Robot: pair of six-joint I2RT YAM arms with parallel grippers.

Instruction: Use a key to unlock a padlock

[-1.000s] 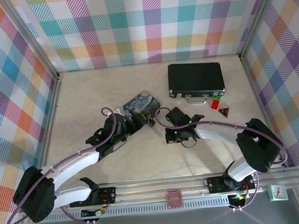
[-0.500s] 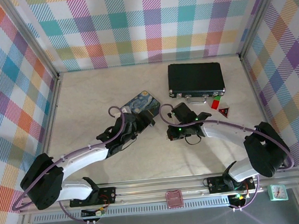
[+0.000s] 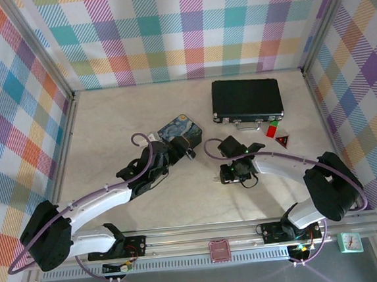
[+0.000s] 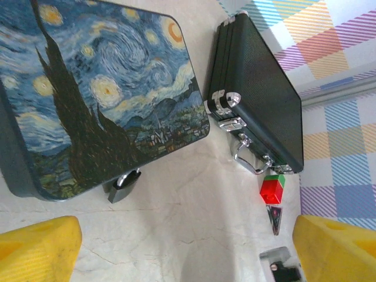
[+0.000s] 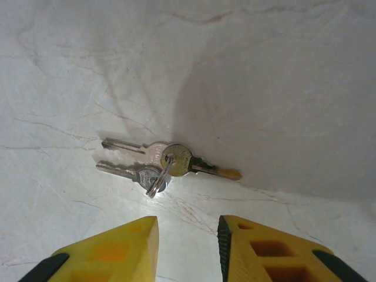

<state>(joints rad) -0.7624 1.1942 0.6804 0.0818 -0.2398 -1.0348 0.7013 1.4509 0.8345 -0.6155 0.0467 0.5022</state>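
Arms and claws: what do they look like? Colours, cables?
The left arm and right arm: white link shells, black joints, a purple cable looped along each. Small green lights glow near the right wrist. The left claw and right claw: chunky yellow fingers, black trim on the right's.

The tin (image 4: 106, 100) wears deep blue with yellow stars, pale swirls and a near-black cypress. At its edge the padlock (image 4: 123, 185) is dark grey with a silvery shackle. Beside the tin, the case (image 4: 264, 94) is pebbled black with chrome latches. Past that, farther from the tin, a little block (image 4: 272, 189) is red topped with green. The keys (image 5: 158, 160) are silvery, one brassy. The table (image 3: 107, 121) is cream with faint brown veins, and the walls (image 3: 185, 29) are pastel plaid in orange, teal, purple and yellow.
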